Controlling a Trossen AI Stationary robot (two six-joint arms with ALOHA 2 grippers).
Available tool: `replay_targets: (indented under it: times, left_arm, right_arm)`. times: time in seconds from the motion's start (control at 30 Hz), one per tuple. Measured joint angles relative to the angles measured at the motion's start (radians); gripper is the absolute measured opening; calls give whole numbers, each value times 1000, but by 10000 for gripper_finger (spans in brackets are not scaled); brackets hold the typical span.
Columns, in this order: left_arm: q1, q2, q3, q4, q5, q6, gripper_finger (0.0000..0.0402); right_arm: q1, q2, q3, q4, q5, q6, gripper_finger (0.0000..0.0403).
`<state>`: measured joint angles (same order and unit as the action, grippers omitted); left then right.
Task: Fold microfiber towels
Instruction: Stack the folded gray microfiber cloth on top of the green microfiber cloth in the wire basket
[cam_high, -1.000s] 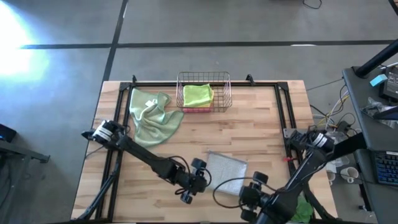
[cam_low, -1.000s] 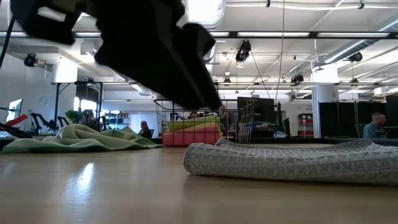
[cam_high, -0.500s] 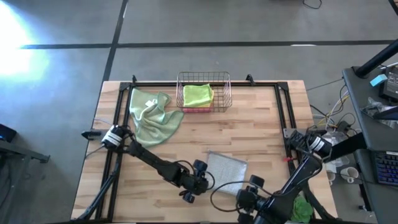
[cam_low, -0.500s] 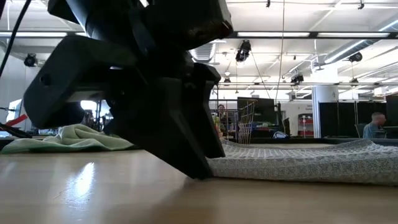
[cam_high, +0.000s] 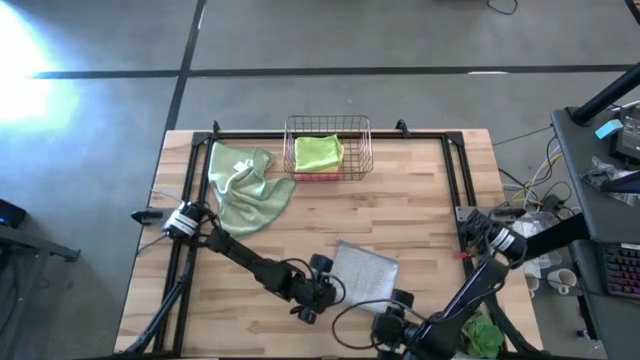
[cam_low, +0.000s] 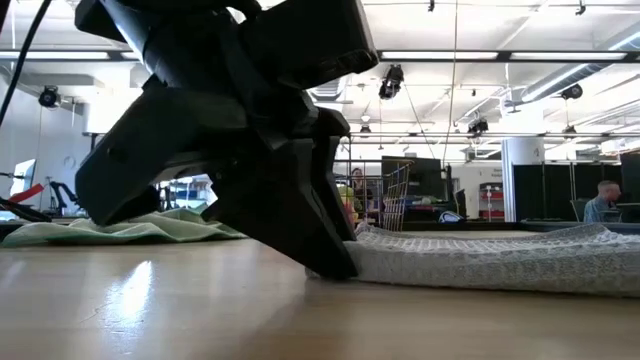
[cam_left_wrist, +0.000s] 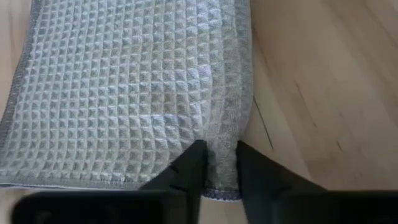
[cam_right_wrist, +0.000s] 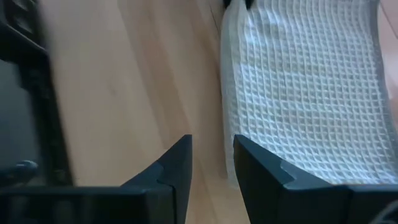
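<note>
1. The left gripper (cam_left_wrist: 214, 171) has its dark fingers pinched on a puckered ridge of the grey towel (cam_high: 366, 271), a waffle-weave cloth with a stitched hem, lying flat at the near middle of the pale wooden table (cam_high: 400, 200).
2. The right gripper (cam_right_wrist: 211, 165) sits at the towel's near edge, its fingers parted over bare wood just beside the hem.
3. Further back, a crumpled sage towel (cam_high: 243, 187) lies left of the wire basket (cam_high: 328, 146), which holds a folded lime towel (cam_high: 318, 152).
4. A second ago the left fingers stood wider and just off the cloth; now they have closed on it.
</note>
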<state>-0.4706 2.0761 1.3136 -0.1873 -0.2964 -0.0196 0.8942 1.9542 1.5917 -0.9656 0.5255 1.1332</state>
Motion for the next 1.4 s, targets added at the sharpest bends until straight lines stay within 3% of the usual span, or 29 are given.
replay_targets:
  times: [0.17,0.47,0.67,1.1,1.23,1.4]
  left_arm:
    - [-3,0,0,-4,-2,0,8]
    - [-3,0,-1,-3,2,-1,17]
    - [-3,0,-1,-2,6,-2,17]
    - [-3,0,-2,-1,8,-1,17]
    - [-2,0,-2,-1,9,-1,17]
    - [-2,-7,-3,-3,15,-1,17]
  right_arm:
    - [-12,66,1,-1,-1,11,120]
    - [-61,108,3,-59,-3,18,135]
    - [-89,135,3,-46,-102,-6,135]
    - [-120,132,-24,-134,-163,22,133]
    - [-133,131,-28,-95,-195,-41,101]
    - [-133,130,-26,-83,-201,-39,20]
